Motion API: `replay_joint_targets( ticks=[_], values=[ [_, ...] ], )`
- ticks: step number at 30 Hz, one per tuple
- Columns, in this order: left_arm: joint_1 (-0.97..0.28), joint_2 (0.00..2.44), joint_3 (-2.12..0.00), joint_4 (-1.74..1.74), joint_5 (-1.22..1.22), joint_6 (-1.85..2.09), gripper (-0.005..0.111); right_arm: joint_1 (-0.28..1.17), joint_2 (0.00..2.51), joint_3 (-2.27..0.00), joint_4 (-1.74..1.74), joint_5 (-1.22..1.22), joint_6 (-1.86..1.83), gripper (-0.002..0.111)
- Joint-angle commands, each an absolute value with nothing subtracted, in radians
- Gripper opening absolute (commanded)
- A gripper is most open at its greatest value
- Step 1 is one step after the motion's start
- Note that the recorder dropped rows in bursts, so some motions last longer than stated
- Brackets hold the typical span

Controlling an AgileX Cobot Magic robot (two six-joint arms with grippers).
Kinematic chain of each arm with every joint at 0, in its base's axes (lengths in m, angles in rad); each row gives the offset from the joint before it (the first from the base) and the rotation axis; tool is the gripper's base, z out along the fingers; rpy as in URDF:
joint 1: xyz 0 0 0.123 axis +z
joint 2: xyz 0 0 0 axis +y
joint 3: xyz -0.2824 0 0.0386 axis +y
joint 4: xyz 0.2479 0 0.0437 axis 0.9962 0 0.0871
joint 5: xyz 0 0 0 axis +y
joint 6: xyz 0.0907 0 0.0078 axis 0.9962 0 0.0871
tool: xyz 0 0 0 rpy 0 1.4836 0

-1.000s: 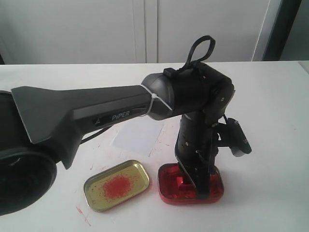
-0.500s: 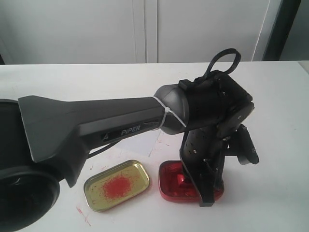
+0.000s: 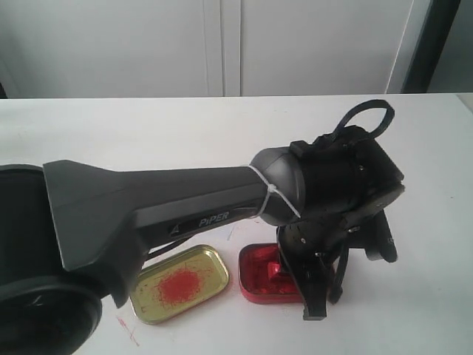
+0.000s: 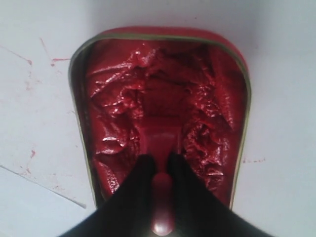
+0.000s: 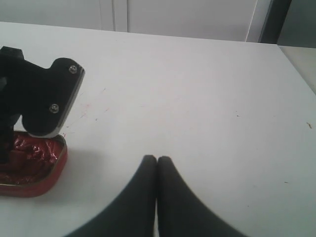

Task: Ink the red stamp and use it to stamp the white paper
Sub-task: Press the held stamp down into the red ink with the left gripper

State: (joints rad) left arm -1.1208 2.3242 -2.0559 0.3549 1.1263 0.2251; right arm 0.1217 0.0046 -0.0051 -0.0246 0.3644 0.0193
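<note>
Left claw (image 4: pixel 158 165) is clamped on the red stamp (image 4: pixel 161 138) by its stem, face down in the red tin's (image 4: pixel 242 74) paste; white paper (image 4: pixel 24 215) lies just beside that tin on the bench (image 5: pixel 197 98), while right claw (image 5: pixel 157 162) sits pinched together, farther off.

One small red T-shaped plastic stamp (image 4: pixel 160 140), between the jaws of the left gripper (image 4: pixel 159 160); one red rectangular paste tin (image 3: pixel 255 292), beneath them; one gold-coloured metal lid (image 3: pixel 211 266), beside them.
</note>
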Motion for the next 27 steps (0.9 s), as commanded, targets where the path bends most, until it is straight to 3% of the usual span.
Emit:
replay_joint_targets(
  ticks=[1,27],
  values=[
    [-1.131,2.315,-2.064,0.359,1.221,0.213,0.000,0.118,0.000,0.000,-0.027,0.348,0.023,0.000],
    [-1.081,2.298,-2.119,0.370,1.221,0.209,0.000,0.118,0.000,0.000,-0.027,0.348,0.023,0.000]
  ],
)
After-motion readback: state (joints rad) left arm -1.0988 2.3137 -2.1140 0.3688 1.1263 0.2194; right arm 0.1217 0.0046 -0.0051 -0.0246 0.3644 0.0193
